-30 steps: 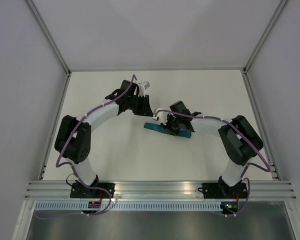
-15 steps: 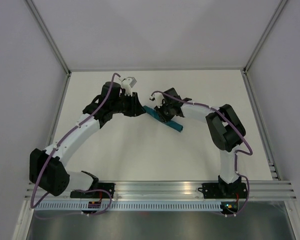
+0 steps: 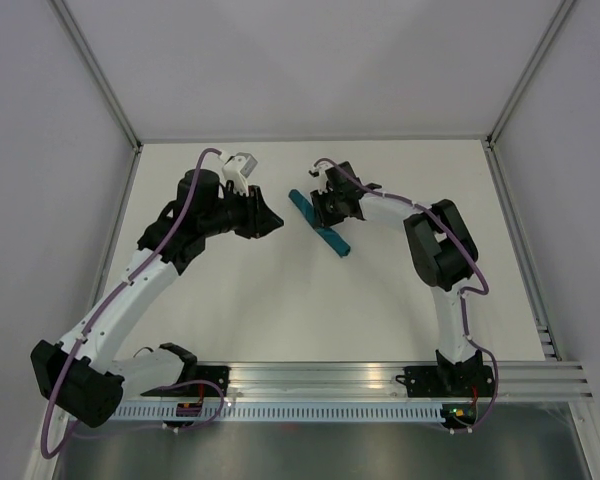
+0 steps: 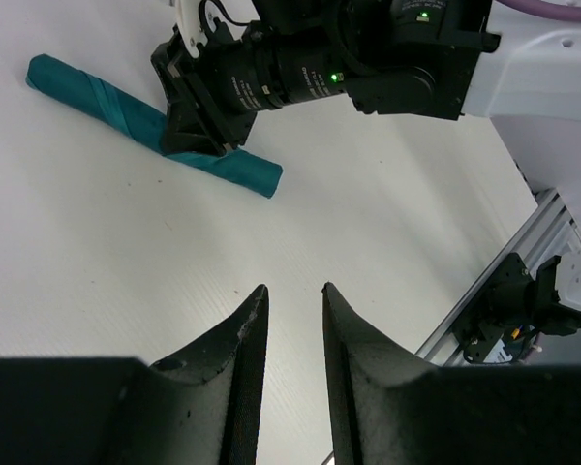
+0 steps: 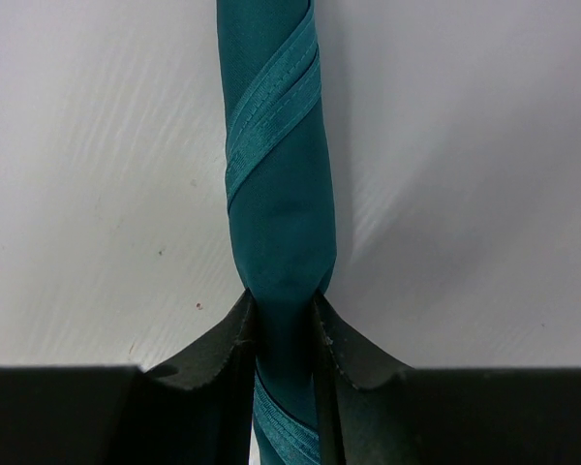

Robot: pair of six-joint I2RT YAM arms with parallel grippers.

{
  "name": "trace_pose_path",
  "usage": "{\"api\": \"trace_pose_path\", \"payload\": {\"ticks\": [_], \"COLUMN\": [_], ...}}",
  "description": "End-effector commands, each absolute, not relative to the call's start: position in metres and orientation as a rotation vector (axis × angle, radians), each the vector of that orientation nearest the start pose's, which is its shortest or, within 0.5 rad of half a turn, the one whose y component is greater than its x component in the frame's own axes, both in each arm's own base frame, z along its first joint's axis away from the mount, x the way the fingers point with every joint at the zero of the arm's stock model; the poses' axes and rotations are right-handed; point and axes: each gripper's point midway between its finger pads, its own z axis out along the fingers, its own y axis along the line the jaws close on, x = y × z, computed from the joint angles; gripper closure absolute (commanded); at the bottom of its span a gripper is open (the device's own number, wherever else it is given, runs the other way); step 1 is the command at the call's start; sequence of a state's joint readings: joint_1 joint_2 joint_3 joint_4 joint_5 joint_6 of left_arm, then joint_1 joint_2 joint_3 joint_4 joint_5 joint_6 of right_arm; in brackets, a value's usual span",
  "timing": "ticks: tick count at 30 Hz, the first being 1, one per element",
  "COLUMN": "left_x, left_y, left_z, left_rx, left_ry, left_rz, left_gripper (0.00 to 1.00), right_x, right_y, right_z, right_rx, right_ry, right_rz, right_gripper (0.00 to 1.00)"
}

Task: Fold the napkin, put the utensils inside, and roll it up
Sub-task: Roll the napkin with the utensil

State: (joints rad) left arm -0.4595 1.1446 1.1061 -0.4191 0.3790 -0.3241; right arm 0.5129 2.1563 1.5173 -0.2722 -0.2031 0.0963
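One rolled napkin [image 5: 276,194] pinched by right gripper [image 5: 283,308]; left gripper [image 4: 293,291] narrowly parted, empty

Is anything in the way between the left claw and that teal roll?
Nothing visible. Only bare table lies between the left claw and the napkin. The right claw is clamped on the napkin's middle, leaving both ends free.

Right wrist view: napkin [image 5: 276,194] roll runs off the top and bottom edges, both ends cut. Right end effector [image 5: 283,308] covers the roll's middle in the top and left wrist views. Roll contents hidden. Its fingertips too small from above.
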Motion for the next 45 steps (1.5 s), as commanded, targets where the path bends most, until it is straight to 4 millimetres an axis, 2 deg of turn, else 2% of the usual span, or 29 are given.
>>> {"api": "trace_pose_path", "payload": {"ticks": [1,8,12,21,35,45], "left_x": [0.266,0.266,0.267,0.268,0.268,0.269], "left_y": [-0.226,-0.232,-0.234,-0.238,-0.238,-0.24], "left_z": [0.267,0.269,0.267,0.263,0.257,0.255], "left_rx": [0.419,0.423,0.421,0.43,0.434,0.44], "left_ry": [2.083,2.086,2.101,2.116,2.133,2.142], "left_rz": [-0.912,-0.959,-0.967,-0.984,-0.981,-0.993], "left_gripper": [0.66,0.66,0.66,0.67,0.67,0.67], "right_x": [0.392,0.413,0.422,0.434,0.445,0.453], "right_y": [0.232,0.216,0.215,0.225,0.229,0.228], "right_z": [-0.063,-0.059,-0.056,-0.052,-0.034,-0.023], "right_rx": [-0.41,-0.232,-0.178,-0.136,-0.146,-0.13], "right_ry": [2.77,2.759,2.742,2.711,2.675,2.664], "right_rz": [0.293,0.34,0.381,0.445,0.479,0.539], "right_gripper": [0.77,0.77,0.75,0.71,0.57,0.55]}}
